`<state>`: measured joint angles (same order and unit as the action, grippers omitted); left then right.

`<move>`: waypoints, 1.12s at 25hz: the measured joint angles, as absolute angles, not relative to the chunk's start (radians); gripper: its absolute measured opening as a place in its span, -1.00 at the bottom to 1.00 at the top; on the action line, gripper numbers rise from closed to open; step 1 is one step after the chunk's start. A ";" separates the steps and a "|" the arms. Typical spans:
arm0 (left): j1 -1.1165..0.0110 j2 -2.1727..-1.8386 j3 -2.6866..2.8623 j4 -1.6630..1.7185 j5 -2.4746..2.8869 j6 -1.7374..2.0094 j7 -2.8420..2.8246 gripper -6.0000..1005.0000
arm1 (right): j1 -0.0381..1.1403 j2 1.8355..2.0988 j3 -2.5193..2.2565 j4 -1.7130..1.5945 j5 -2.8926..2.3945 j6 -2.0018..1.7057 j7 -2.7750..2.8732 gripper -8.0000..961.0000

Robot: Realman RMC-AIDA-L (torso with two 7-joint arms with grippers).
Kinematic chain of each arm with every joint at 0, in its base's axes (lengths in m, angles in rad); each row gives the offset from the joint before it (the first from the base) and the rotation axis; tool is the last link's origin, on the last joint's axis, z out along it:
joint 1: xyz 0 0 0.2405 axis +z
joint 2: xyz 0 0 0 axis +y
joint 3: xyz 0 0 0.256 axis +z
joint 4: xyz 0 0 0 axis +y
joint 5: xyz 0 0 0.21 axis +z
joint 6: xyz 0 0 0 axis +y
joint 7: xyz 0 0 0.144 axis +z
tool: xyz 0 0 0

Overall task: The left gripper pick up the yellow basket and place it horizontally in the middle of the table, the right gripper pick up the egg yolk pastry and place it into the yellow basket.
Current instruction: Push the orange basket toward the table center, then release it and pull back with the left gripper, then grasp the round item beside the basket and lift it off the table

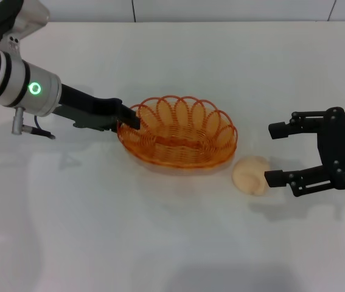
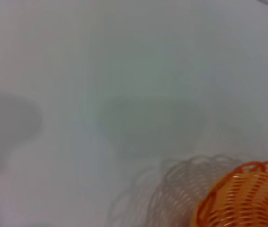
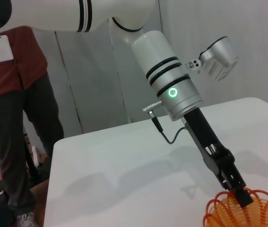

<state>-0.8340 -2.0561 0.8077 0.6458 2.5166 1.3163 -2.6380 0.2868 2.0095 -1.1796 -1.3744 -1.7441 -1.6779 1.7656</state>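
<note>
You see the white table (image 1: 160,243) filling the frame, with the yellow basket (image 1: 178,132) just above centre and your left gripper (image 1: 131,117) coming in from the left, letting go of the basket's left rim. Right of centre, your right gripper (image 1: 274,154) has its fingers spread, the lower fingertip hovering near the egg yolk pastry (image 1: 250,175), which lies just beside the basket's lower right edge.

The yellow basket (image 1: 178,131) sits mid-table (image 1: 160,243), egg yolk pastry (image 1: 250,174) just right (touching, nearly)
</note>
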 joint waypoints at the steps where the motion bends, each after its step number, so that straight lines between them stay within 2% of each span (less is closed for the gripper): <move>1: -0.833 -2.056 0.808 0.646 2.513 1.317 -2.637 -0.36 | 0.286 2.010 -1.179 -1.375 -1.744 -1.678 1.766 0.75; 4: -0.832 -2.053 0.808 0.650 2.501 1.319 -2.636 -0.14 | 0.285 2.009 -1.175 -1.375 -1.744 -1.677 1.766 0.75; 15: -0.798 -2.023 0.801 0.750 2.414 1.377 -2.595 0.34 | 0.285 2.008 -1.158 -1.367 -1.745 -1.682 1.766 0.75; 20: -0.773 -2.005 0.801 0.820 2.357 1.393 -2.538 0.74 | 0.286 2.009 -1.159 -1.359 -1.746 -1.676 1.768 0.75; 28: -0.740 -1.991 0.803 0.923 2.332 1.463 -2.310 0.74 | 0.303 2.010 -1.163 -1.351 -1.792 -1.649 1.822 0.75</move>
<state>-0.7405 -1.9910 0.8030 0.9228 2.3325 1.4627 -2.3098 0.3027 2.0096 -1.1627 -1.3514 -1.7918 -1.6495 1.8221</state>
